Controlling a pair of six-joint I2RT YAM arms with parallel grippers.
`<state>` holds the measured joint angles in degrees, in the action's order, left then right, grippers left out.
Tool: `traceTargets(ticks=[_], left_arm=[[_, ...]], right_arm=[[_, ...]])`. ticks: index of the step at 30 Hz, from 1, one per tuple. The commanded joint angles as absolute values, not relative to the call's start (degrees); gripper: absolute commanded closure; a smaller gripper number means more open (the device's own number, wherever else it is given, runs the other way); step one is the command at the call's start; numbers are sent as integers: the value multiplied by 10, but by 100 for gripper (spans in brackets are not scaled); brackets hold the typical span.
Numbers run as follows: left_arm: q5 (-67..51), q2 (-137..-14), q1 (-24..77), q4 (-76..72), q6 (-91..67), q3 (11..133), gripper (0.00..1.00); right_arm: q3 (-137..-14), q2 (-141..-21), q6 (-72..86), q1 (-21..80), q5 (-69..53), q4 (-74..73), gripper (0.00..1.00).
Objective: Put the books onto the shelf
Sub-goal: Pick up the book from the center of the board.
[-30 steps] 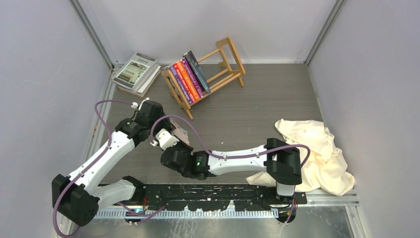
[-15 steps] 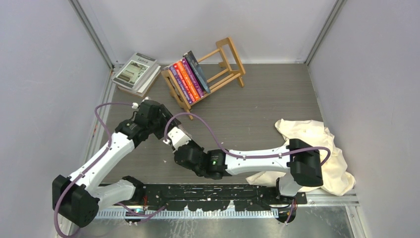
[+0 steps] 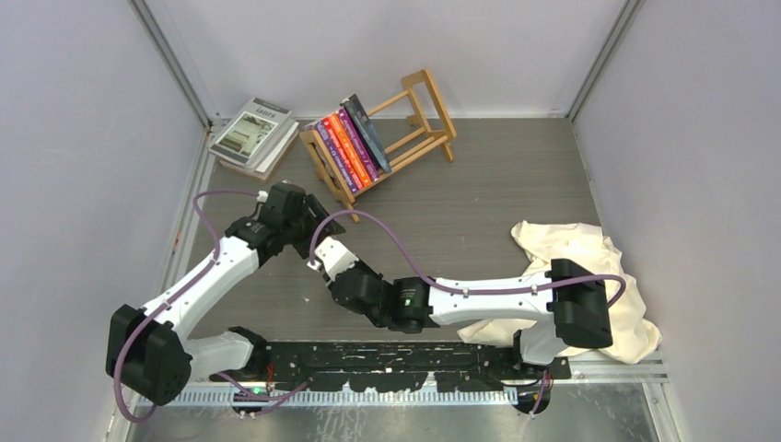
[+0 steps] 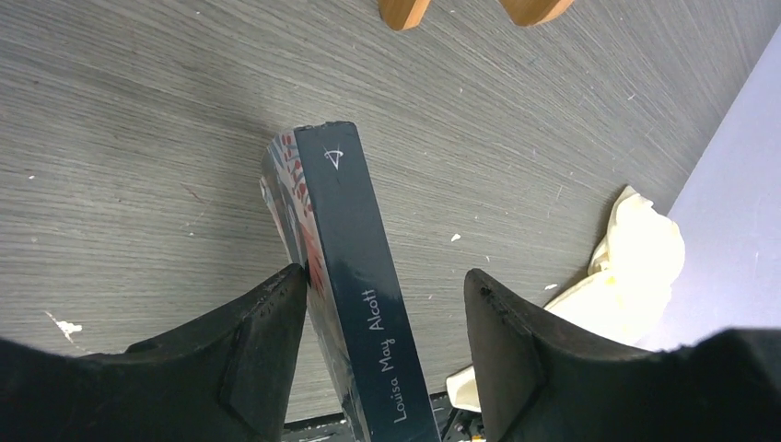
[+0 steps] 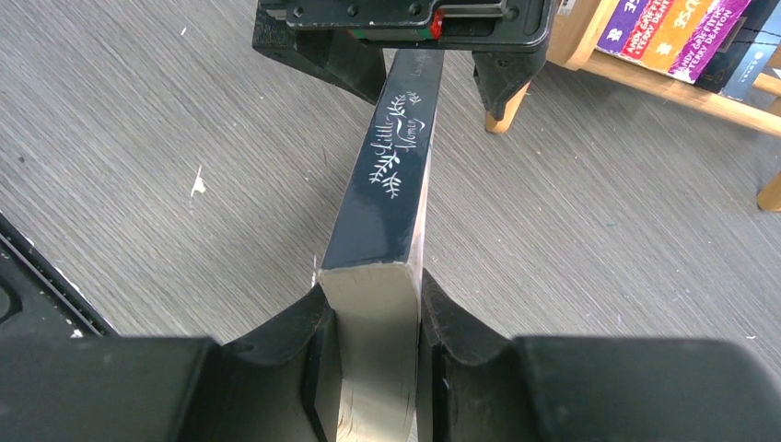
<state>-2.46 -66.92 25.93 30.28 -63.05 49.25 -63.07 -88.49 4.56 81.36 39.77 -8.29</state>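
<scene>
Right wrist view, 6 o'clock: right two-finger gripper [image 5: 373, 322], clamped tight on the page-block end of the dark blue paperback with white leaf lettering on its spine [image 5: 391, 184]. Carries it spine-up above the grey wood-grain table [image 5: 138, 138], long axis toward 12 o'clock.

Far end of the book: left two-finger gripper [image 4: 382, 304], jaws apart, straddling the spine. One pad right against the floral cover, contact or hairline gap, cannot tell. Other pad clearly apart from the book.

Handling, judged: light, stiff along the spine, covers bendy, glossy so probably slippery. Best pinched across both covers close to the spine and mid-length. An end-only grip risks droop or pivot, and a page-block grip risks fanning.

Top view, 12 o'clock: small light-wood slatted shelf [image 3: 425, 99], with purple, red-orange and dark paperbacks [image 3: 348, 145] leaning at its 9 o'clock end and free room toward 3 o'clock. At 10 o'clock: flat stack of larger grey and white books [image 3: 253, 133]. At 4 o'clock: cream cloth [image 3: 589, 276], not task.

Hidden: held book nearly all covered by both wrists in top view. Shelf cut to two feet in left wrist view. Stack count unclear. Shelf titles mostly unreadable.
</scene>
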Motion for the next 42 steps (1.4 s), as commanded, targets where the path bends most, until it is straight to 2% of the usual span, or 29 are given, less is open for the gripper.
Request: traceTargets(ticks=[1, 11, 14, 16, 21, 26, 27, 30, 33, 36, 42], left_arm=[[-49, -676, 253, 266, -631, 489, 38], [-101, -702, 248, 225, -639, 469, 45], [-108, -708, 248, 221, -641, 468, 51], [-110, -710, 248, 217, -641, 467, 58], [-114, -709, 248, 213, -644, 463, 99], [-103, -698, 248, 220, -649, 464, 100], [-96, -694, 248, 226, -649, 467, 100], [-66, -678, 249, 245, -647, 475, 100], [-30, -660, 253, 264, -647, 483, 100], [11, -644, 264, 281, -650, 492, 100], [62, -631, 287, 298, -655, 506, 100]], right_arm=[[-632, -833, 21, 818, 413, -11, 99], [-606, -808, 4, 822, 427, 20, 99], [-601, -803, 3, 825, 430, 25, 99], [-597, -799, 4, 826, 431, 29, 99], [-585, -793, 4, 829, 440, 31, 99], [-579, -791, 14, 829, 458, 19, 97], [-579, -792, 18, 829, 462, 14, 93], [-587, -797, 36, 829, 468, -10, 69], [-604, -808, 55, 829, 469, -43, 49], [-626, -820, 72, 829, 465, -73, 40], [-666, -832, 93, 829, 466, -112, 37]])
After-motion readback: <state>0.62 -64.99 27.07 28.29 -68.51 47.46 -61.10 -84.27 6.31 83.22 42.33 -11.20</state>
